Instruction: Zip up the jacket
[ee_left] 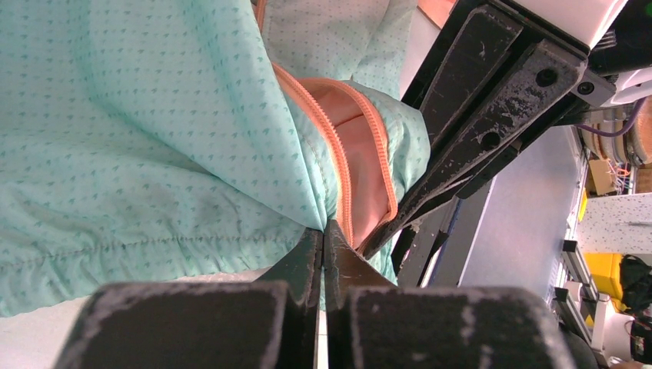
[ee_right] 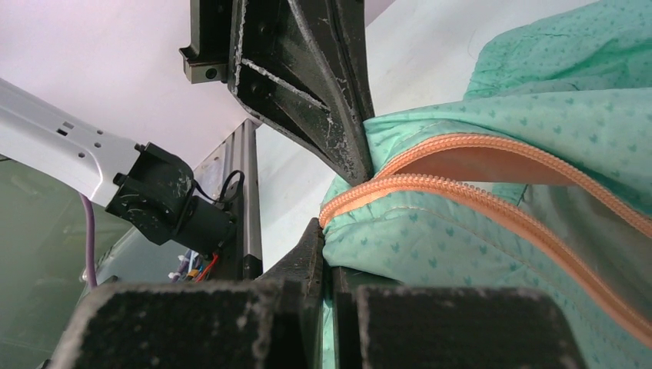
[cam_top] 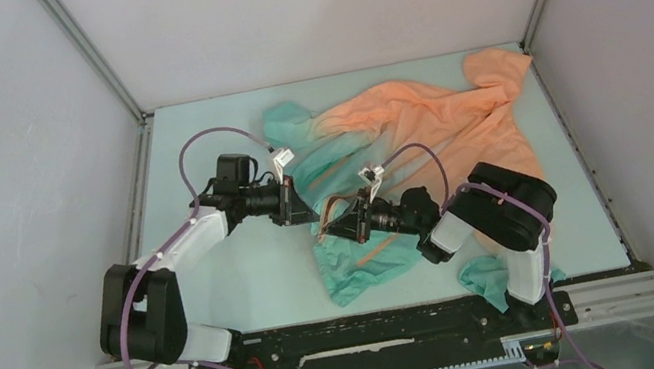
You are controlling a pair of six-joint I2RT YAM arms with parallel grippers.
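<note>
The jacket [cam_top: 423,117] lies crumpled on the table, orange at the back right and teal toward the front. At its teal hem, my left gripper [cam_top: 313,212] and right gripper [cam_top: 331,229] meet tip to tip. In the left wrist view my left gripper [ee_left: 324,231] is shut on teal fabric beside the orange zipper [ee_left: 338,146], whose two sides stand apart. The other arm's fingers [ee_left: 477,115] sit just right of it. In the right wrist view my right gripper [ee_right: 324,234] is shut on the hem below the zipper [ee_right: 461,196]. The left arm's fingers [ee_right: 307,84] pinch the cloth above.
A teal cuff [cam_top: 482,279] lies by the right arm's base. The black mounting rail [cam_top: 381,342] runs along the near edge. Grey walls with metal posts [cam_top: 92,53] enclose the pale table [cam_top: 250,289]. Purple cables [cam_top: 195,152] loop over both arms.
</note>
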